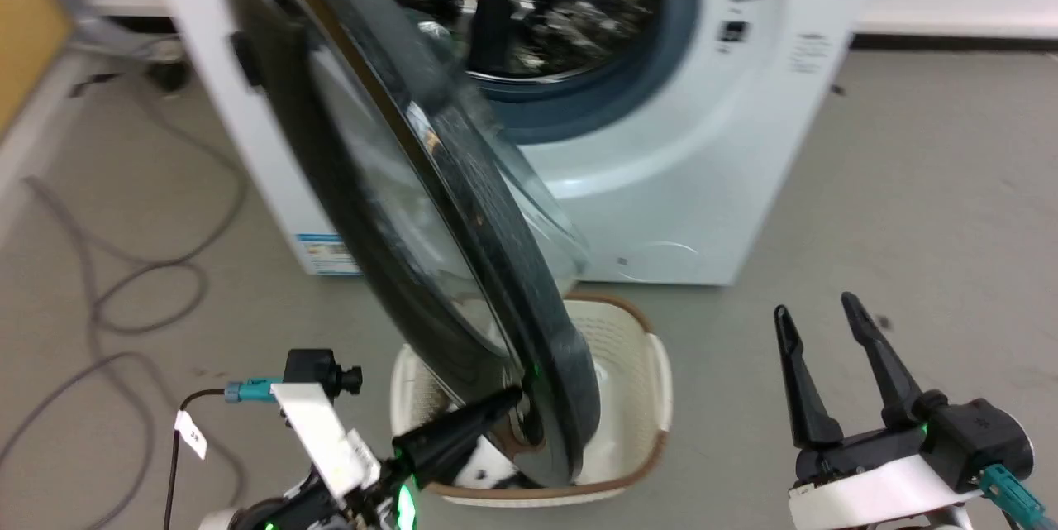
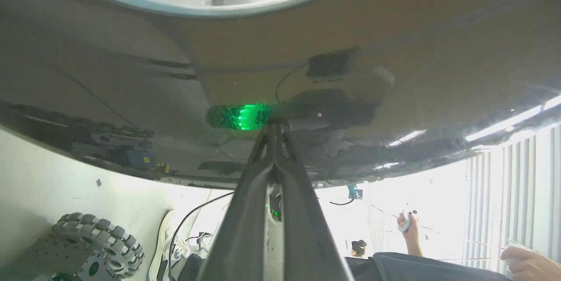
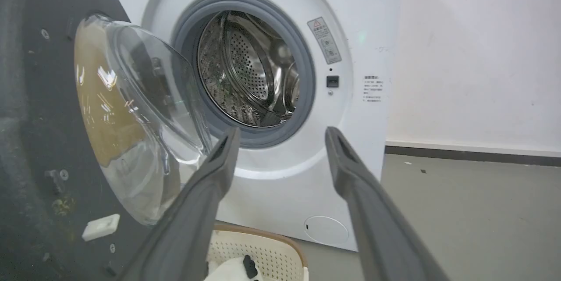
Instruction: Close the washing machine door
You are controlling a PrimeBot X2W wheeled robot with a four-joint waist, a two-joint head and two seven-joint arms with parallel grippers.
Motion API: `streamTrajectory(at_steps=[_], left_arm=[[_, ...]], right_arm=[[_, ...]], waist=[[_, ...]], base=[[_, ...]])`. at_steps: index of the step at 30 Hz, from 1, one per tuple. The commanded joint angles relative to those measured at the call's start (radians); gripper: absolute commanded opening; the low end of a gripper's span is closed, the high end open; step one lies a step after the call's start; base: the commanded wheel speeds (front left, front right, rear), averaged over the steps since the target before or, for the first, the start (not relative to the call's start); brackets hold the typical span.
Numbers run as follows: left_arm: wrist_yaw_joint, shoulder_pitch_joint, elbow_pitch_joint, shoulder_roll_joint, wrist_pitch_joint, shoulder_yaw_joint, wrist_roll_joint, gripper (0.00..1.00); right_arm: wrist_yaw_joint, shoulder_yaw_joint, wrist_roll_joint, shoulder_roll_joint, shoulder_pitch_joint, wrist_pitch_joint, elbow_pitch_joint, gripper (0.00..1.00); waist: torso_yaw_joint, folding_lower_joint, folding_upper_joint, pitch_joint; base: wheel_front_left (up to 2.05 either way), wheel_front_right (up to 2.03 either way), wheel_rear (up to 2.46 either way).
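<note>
The washing machine (image 1: pixel 702 183) stands at the top of the head view, its steel drum (image 3: pixel 250 70) exposed inside the grey ring. The washing machine door (image 1: pixel 397 183) hangs swung out, edge toward me, its glass bowl (image 3: pixel 131 119) facing the drum. My left gripper (image 1: pixel 514 399) is shut, its tips pressed against the door's glossy outer face (image 2: pixel 131 75) near the lower rim. In the left wrist view the left gripper (image 2: pixel 274 128) meets its own reflection with a green light. My right gripper (image 1: pixel 814 307) is open above the floor, right of the door, holding nothing; the right gripper (image 3: pixel 282 134) points at the opening.
A cream perforated basket (image 1: pixel 653 365) sits on the floor under the door's lower edge. Cables (image 1: pixel 124 290) loop on the floor at left. A small round service flap (image 3: pixel 326 230) is low on the machine. A person's hand (image 2: pixel 410 224) and a robot wheel (image 2: pixel 87 250) show below the door.
</note>
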Motion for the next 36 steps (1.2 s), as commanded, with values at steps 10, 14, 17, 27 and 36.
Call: streamTrajectory(at_steps=[10, 14, 17, 27, 36], left_arm=[[-0.1, -0.205, 0.181, -0.002, -0.402, -0.079, 0.036, 0.0], [-0.118, -0.298, 0.257, -0.002, -0.556, -0.084, 0.017, 0.0], [-0.123, -0.358, 0.318, -0.002, -0.648, -0.086, 0.023, 0.0], [-0.126, -0.421, 0.366, -0.001, -0.79, -0.134, 0.055, 0.0], [-0.126, -0.238, 0.22, 0.111, -0.681, -0.259, 0.116, 0.0]], right_arm=[[0.001, -0.002, 0.014, 0.008, -0.025, -0.003, -0.005, 1.0], [0.001, 0.0, 0.024, 0.009, -0.03, -0.003, -0.002, 1.0], [0.001, 0.007, 0.037, 0.01, -0.034, -0.003, -0.001, 1.0], [0.001, 0.0, 0.051, 0.01, -0.027, -0.003, 0.0, 1.0], [0.001, -0.008, 0.026, 0.01, -0.013, -0.003, 0.005, 1.0]], waist=[[-0.321, 0.0, -0.0001, 0.09], [-0.38, 0.0, -0.0001, 0.106], [-0.413, 0.0, -0.0001, 0.113], [-0.386, 0.0, -0.0001, 0.096], [-0.268, 0.0, -0.0001, 0.021]], base=[[0.0, 0.0, 0.0], [0.0, 0.0, 0.0], [0.0, 0.0, 0.0], [0.0, 0.0, 0.0], [0.0, 0.0, 0.0]])
